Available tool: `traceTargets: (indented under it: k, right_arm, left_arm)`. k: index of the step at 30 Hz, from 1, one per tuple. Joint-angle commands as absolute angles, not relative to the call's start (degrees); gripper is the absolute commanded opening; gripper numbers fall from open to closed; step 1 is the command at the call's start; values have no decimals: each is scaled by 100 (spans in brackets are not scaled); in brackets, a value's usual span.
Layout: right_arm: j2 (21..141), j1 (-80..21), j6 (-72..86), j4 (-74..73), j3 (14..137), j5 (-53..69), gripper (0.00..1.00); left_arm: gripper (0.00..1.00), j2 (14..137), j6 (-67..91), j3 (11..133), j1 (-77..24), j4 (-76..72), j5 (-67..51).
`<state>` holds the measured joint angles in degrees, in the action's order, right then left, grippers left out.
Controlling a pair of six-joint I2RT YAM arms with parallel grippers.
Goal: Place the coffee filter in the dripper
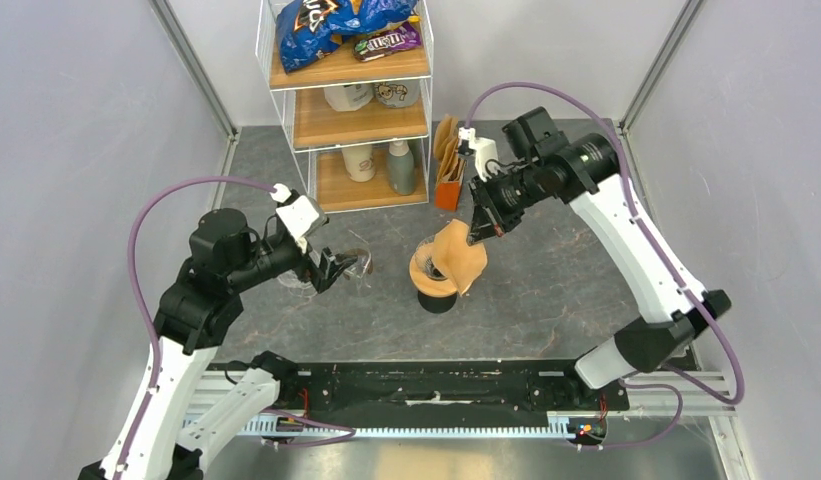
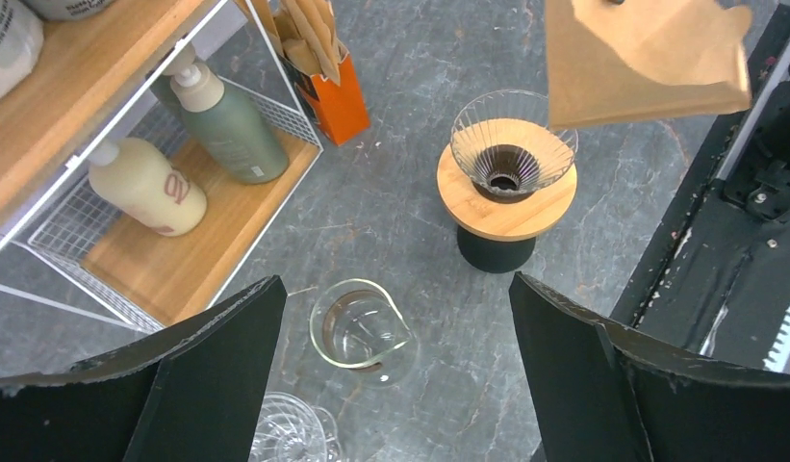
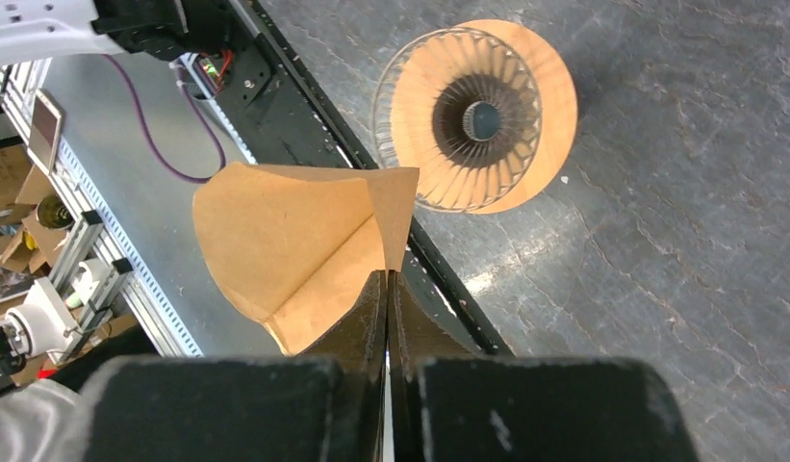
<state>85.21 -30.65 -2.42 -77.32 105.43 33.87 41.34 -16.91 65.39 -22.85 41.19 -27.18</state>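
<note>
We hold the filter (image 3: 285, 250) by its edge, right jaws clenched, so it hangs above the dripper (image 3: 477, 115). Left jaws released, idle.

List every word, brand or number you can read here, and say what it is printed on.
"m&m's": dark packet on the top shelf.
Blue bag: logo cut off, unreadable.
Cream bottle: reddish mark, unreadable.
Middle-shelf jars: print too small.
</note>
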Motion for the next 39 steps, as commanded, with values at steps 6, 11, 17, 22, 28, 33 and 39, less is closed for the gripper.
traceTargets:
  k: [6, 11, 17, 22, 28, 33, 39]
  right_arm:
    - [9491, -3093, -4, -8256, 11422, 3087, 0]
    - [9850, -3094, 62, -8229, 11321, 3287, 0]
    - [10206, -3093, -178, -8138, 11342, 3318, 0]
    - [10155, -3092, -299, -7839, 11046, 3393, 3]
    - [9902, -3089, -386, -7456, 10687, 3280, 38]
    - [9617, -3080, -409, -7500, 10856, 3171, 65]
    - [8993, -2932, -531, -7609, 10386, 3322, 74]
  left_arm:
    - [95, 3892, -993, 6378, -2252, 3901, -2680]
    - [96, 3832, -1113, 6207, -2258, 3844, -2900]
    - [96, 4109, -1087, 6196, -2259, 3686, -3236]
    - [95, 4534, -874, 6195, -2261, 3478, -3537]
    - [95, 5020, 33, 6154, -2266, 3133, -3685]
    - [88, 5522, 1035, 6243, -2284, 2716, -3775]
    - [84, 5991, 1741, 6259, -2338, 2646, -3707]
